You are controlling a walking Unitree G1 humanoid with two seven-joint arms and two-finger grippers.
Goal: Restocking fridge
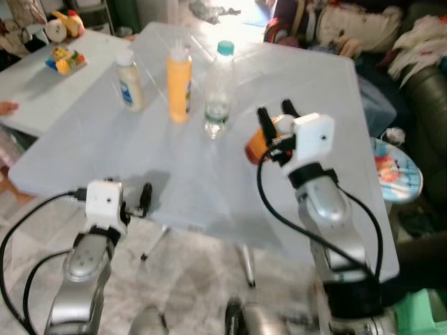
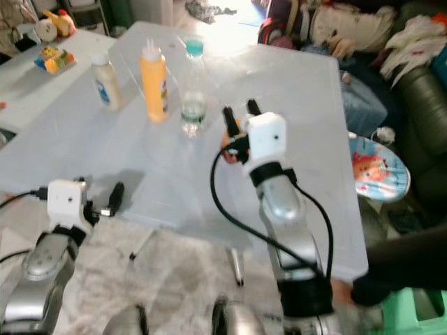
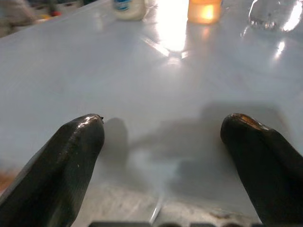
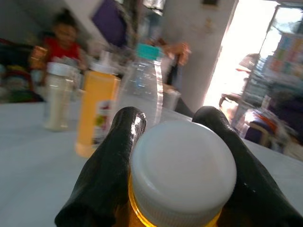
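while no fridge can be made out from the head views, the restocking looks barely begun: one item is in hand and three others wait on the white worktop [image 1: 293,202]. the right end effector [image 1: 277,114] is clamped on an amber jar with a white lid [image 4: 182,170], its two black fingers [image 4: 106,165] pressed against either side just under the lid, and the jar is lifted clear above the worktop near its middle. beyond it stand a clear water bottle with a teal cap [image 1: 219,87], an orange squeeze bottle [image 1: 179,85] just beside that, and a pale bottle with a white lid [image 1: 129,82] a little further to the robot's left. all three are upright and untouched, so they are yet to be carried. the left end effector [image 3: 163,142] hovers at the worktop's near edge with its fingers well apart, holding nothing. the jar probably needs to go to the fridge next.
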